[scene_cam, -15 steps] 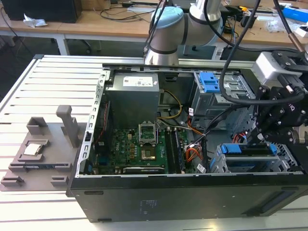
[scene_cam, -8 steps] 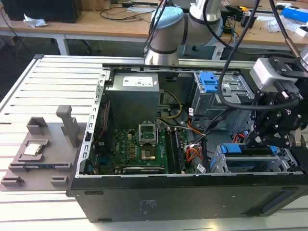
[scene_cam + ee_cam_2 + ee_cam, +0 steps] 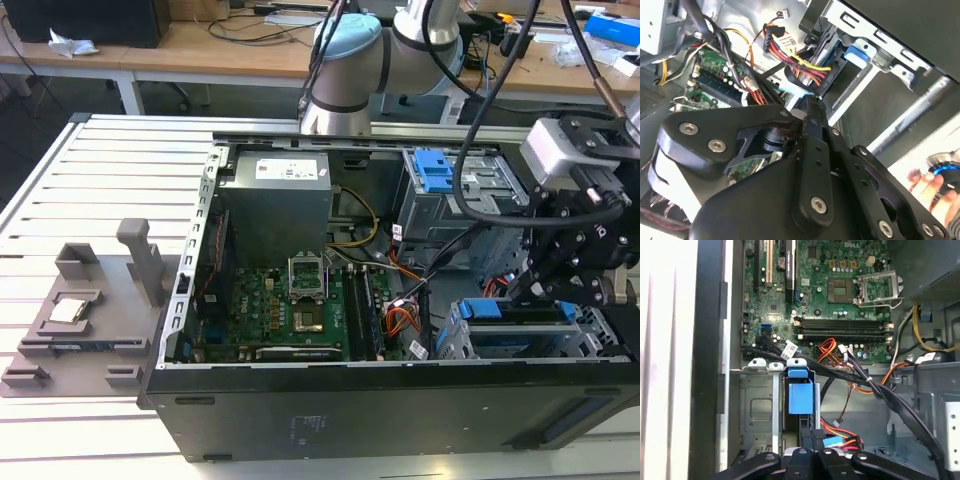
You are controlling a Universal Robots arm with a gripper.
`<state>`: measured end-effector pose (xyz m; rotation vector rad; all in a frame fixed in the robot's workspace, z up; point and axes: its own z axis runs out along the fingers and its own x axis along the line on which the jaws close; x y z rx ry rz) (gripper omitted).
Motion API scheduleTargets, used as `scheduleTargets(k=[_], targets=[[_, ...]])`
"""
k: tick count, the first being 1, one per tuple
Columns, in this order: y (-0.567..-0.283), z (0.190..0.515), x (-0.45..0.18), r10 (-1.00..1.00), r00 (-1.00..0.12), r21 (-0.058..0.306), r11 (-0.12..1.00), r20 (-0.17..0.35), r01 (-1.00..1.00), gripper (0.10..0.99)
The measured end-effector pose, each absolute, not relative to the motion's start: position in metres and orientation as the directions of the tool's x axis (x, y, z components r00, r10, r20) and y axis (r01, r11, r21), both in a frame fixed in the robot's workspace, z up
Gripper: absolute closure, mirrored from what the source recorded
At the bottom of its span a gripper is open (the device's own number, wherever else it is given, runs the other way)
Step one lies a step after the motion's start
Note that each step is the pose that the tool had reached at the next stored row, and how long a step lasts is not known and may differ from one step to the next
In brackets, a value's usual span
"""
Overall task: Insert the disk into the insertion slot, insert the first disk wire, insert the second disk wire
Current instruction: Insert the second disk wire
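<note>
Your gripper [image 3: 540, 290] hangs just above the disk [image 3: 515, 312] seated in the insertion slot [image 3: 455, 340] (finger state: closed, holding nothing); no writing is legible.

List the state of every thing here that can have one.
computer case: open, side panel off.
CPU socket: open, retention frame swung aside.
disk: seated in the insertion slot.
gripper: lowered inside the case at the disk's end, among the wires.
</note>
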<state>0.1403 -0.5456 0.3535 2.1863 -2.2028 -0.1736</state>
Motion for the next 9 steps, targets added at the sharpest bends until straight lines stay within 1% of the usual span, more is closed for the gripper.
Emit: scheduleTargets(k=[2,4,9], targets=[[-0.546,0.37,0.14,-0.998,-0.01,0.102,0.005,-0.055,-0.995,0.98],[-0.546,0.378,0.14,-0.998,-0.01,0.102,0.005,-0.054,-0.995,0.98],[-0.546,0.378,0.14,-0.999,-0.01,0.102,0.005,-0.053,-0.995,0.98]])
